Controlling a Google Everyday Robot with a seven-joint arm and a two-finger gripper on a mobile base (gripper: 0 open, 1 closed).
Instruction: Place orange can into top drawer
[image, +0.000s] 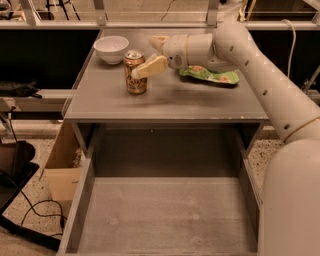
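The orange can (134, 76) stands upright on the grey tabletop (170, 100), left of centre and just in front of the bowl. My gripper (145, 56) reaches in from the right, level with the can's upper half. Its fingers are spread open. The near finger (151, 67) lies across the can's upper right side, and the far finger (159, 41) is behind and to the right of the can. The can is not enclosed. The top drawer (80, 205) is pulled fully out below the tabletop, with nothing inside it.
A white bowl (111, 48) sits at the back left of the tabletop. A green snack bag (210, 75) lies right of the gripper, under the arm. A cardboard box (62, 167) and black cables (30, 210) are on the floor left of the drawer.
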